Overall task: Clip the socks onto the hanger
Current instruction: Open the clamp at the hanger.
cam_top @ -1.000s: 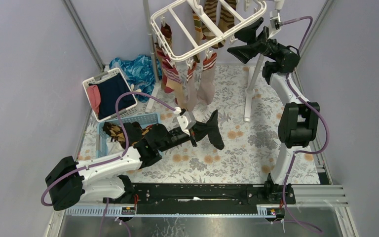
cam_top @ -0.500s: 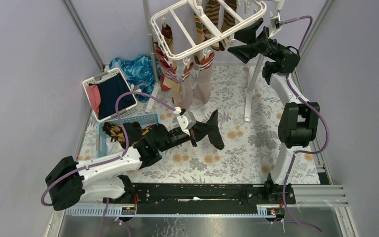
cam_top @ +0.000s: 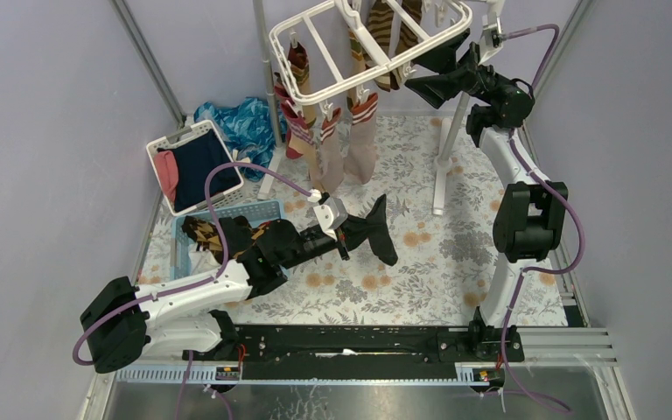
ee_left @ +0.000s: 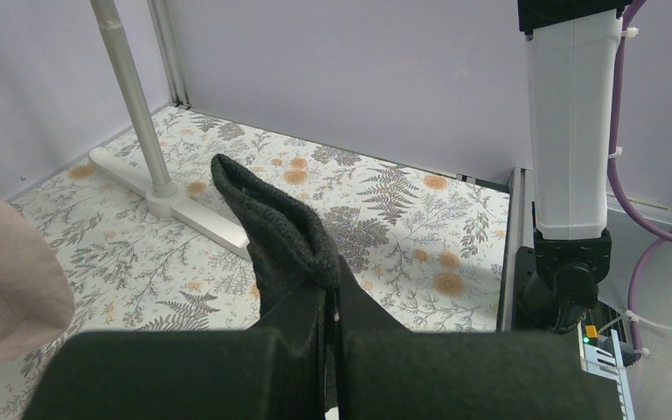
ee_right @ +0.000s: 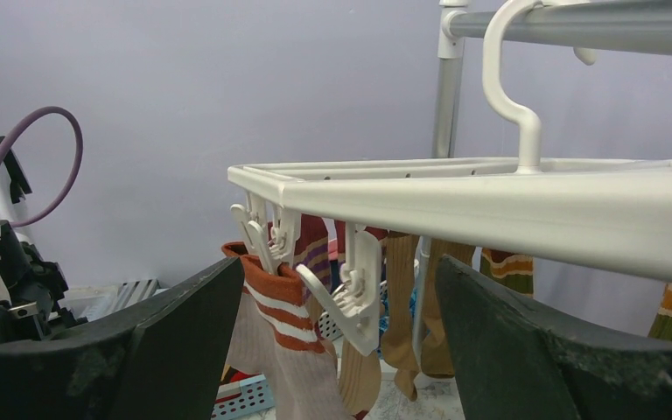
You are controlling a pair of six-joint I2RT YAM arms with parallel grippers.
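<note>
**Black sock gripped low, hanger overhead**

L gripper is clenched on a black sock, whose ends stick out crosswise to the arm's axis, one up and one down. The hanger is found beyond and well above it. R gripper, released, is much nearer, at the rail by a free clip. Striped socks already hung. Floral counter, lilac walls.
</note>
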